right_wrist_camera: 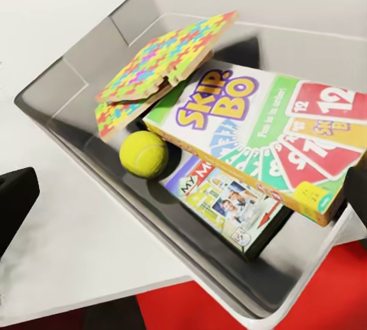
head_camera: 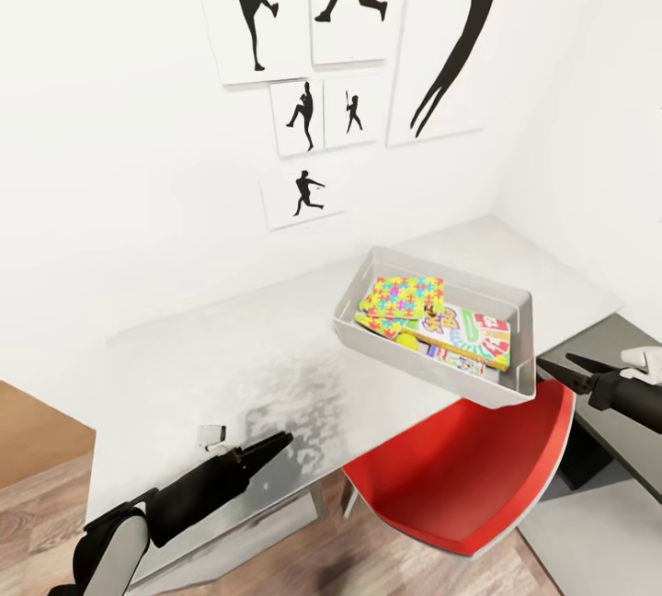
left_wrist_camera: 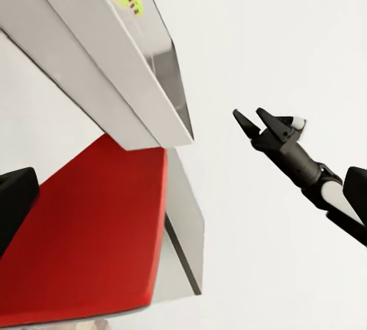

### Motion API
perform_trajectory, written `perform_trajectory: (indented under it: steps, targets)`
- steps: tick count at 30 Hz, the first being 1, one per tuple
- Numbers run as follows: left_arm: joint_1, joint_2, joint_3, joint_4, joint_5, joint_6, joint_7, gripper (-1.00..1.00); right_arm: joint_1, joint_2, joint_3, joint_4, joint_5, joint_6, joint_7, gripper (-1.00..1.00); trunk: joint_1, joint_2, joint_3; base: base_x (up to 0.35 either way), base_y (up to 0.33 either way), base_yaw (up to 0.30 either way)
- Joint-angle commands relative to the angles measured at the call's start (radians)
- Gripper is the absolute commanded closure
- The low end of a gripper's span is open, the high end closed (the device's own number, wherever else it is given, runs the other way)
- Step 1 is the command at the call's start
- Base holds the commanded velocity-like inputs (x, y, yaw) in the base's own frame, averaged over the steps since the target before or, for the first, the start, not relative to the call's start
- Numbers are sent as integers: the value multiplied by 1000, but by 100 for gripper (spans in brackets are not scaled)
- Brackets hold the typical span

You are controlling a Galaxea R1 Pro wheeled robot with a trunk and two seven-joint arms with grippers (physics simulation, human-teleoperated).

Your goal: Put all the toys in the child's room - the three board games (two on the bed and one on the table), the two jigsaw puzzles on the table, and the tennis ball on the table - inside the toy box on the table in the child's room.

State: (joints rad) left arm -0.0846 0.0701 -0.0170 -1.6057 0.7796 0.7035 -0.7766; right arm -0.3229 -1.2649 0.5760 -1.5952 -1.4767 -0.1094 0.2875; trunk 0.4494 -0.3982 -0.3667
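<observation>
Looking across from the left, the left gripper (head_camera: 276,442) sits low over the table (head_camera: 230,357) with its fingers wide open, holding nothing. Moving right, the toy box (head_camera: 501,391) is on the table's front edge, and honestly it looks like part of it hangs out over the red chair (head_camera: 460,476). Inside it, the two puzzles (right_wrist_camera: 164,63) are stacked, the top one tilted, with the tennis ball (right_wrist_camera: 144,153) just beside them. The Skip-Bo box (right_wrist_camera: 264,135) lies on top of another game box (right_wrist_camera: 229,208); I can't spot the small blue one, might be buried. Furthest right, the right gripper (head_camera: 563,366) hovers near the box's corner, fingers slightly apart and empty. My read on handling: those flat boxes are light, stiff cardboard with slick printed faces, so pinch across a thin edge. The ball is light and will roll, so close on it across the middle. The box looks rigid; grab the rim and watch that overhang, since a nudge could tip it.
</observation>
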Motion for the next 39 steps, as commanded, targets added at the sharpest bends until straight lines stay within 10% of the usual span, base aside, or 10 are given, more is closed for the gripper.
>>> perform_trajectory:
  steps: [1,39]
  targets:
    - [0,1,-1,0,6,0,2,-100,-6,1,8,1,-10,-5,3,-100,1,-2,0,0,0,0]
    - [3,-1,-4,0,6,-25,5,-100,-7,24,6,1,-10,-4,-7,-100,1,-2,63,0,0,0]
